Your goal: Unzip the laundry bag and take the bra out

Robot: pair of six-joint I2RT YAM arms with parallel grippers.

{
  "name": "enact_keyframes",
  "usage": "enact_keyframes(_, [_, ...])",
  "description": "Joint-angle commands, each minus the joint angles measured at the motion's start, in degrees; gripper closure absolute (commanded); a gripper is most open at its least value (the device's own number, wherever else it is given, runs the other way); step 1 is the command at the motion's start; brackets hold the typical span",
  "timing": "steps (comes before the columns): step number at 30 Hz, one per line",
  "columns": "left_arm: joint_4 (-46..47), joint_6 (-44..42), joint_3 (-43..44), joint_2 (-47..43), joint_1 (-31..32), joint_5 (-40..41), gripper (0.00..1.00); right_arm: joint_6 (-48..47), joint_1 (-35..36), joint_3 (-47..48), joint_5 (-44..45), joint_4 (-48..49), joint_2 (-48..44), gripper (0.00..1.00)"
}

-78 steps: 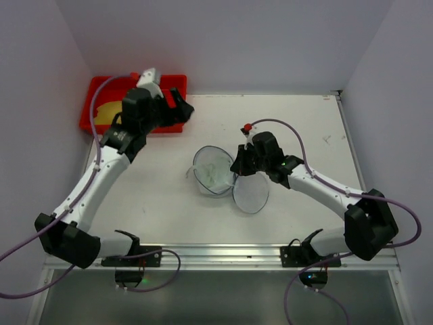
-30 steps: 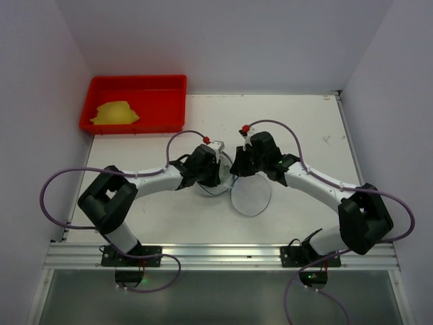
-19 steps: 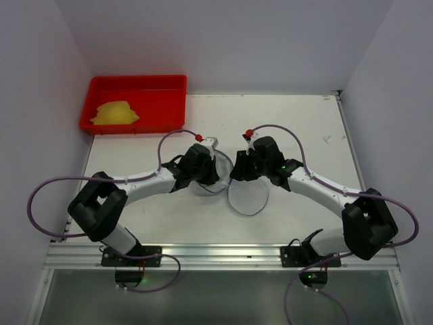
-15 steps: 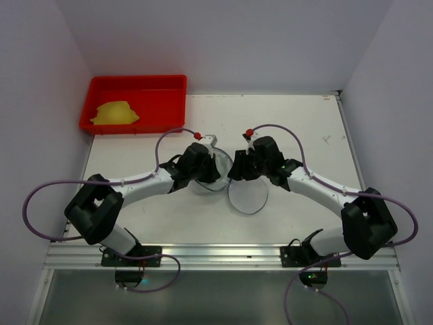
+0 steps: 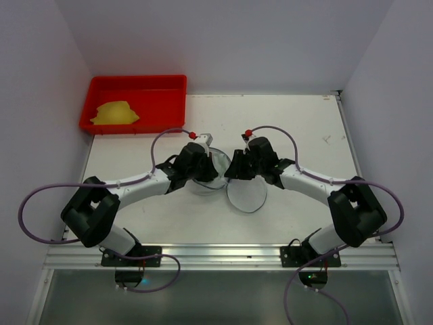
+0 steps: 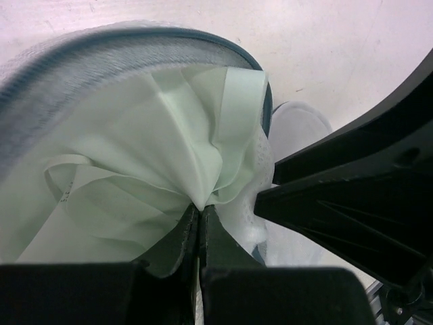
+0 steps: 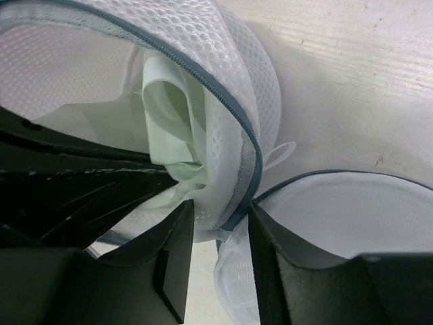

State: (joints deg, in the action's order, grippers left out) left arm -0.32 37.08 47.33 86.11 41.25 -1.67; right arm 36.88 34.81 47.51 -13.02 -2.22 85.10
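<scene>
The laundry bag (image 5: 245, 196) lies unzipped mid-table, a white mesh bowl with its round lid folded out toward the near edge. My left gripper (image 5: 206, 169) reaches into the bowl. In the left wrist view it (image 6: 201, 208) is shut on a pinched fold of the pale green bra (image 6: 169, 149), which still fills the bowl under the dark zipper rim (image 6: 101, 51). My right gripper (image 5: 232, 169) sits at the hinge between bowl and lid. In the right wrist view it (image 7: 220, 206) is open, its fingers straddling the mesh rim and zipper (image 7: 247, 145), with the bra (image 7: 172, 115) just behind.
A red tray (image 5: 169, 101) stands at the back left corner with a yellow item (image 5: 115, 112) lying in it. Both arms meet head-on over the bag, the gripper heads close together. White walls enclose the table on three sides.
My left arm swung from the red tray to the bag and its jaws shut on the bra. My right gripper loosened on the rim and shifted slightly left.
</scene>
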Motion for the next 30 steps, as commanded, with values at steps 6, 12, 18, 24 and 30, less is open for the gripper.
enact_keyframes(6, [3.66, 2.12, -0.66, -3.31, -1.35, 0.79, 1.0, 2.84, -0.18, -1.8, -0.25, 6.17, 1.82, 0.98])
enact_keyframes(12, [4.36, 3.35, -1.8, -9.44, -3.11, -2.98, 1.0, 1.0, -0.27, -2.42, 2.99, 4.51, 0.51, 1.0])
enact_keyframes(18, [9.87, 6.07, -1.98, -18.06, -4.96, -15.18, 1.0, 0.21, -0.27, -1.98, 4.31, 2.75, -0.29, 1.0])
enact_keyframes(24, [13.06, 9.85, 2.76, -22.55, -6.97, -22.58, 1.0, 0.03, -0.27, -1.63, 3.88, 2.57, 0.33, 1.0])
enact_keyframes(30, [1.75, 3.63, 17.05, -23.71, -11.81, -16.19, 1.0, -0.32, -0.27, -1.45, 3.61, 2.48, -0.11, 1.0])
